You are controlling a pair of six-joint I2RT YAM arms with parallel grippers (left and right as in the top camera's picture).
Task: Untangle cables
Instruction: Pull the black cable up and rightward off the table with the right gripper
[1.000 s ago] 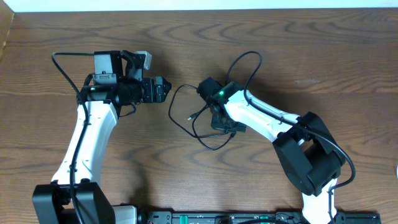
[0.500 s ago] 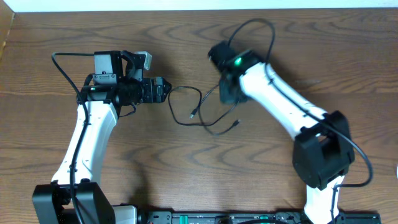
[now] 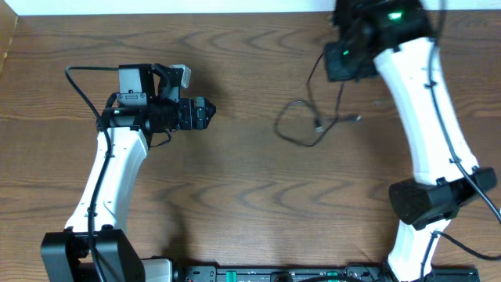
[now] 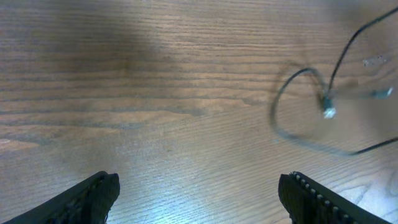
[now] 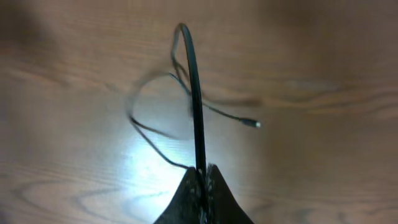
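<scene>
My right gripper (image 5: 202, 174) is pinched fully closed on a strand of the cables (image 5: 194, 93). On its wrist camera the black cord runs straight up out of the fingertips. The rest of the bundle trails off below it as a loose loop, with one small plug (image 5: 257, 124) out to the side at the end of a thin lead. From overhead, that arm reaches to the far right part of the bench (image 3: 235, 196). The cord drops from the gripper to the loop and two short plug ends, which sit towards the middle. The loop casts a shadow on the wood, but it is blurred and I cannot tell how much of it touches the surface.

My left gripper (image 4: 199, 182) is spread wide with nothing between its fingers and only bare wood grain under it. It sits on the left side, well apart from the cables. Its camera shows the loop and a bright plug tip only in the upper right of its view, well beyond the fingertips.
</scene>
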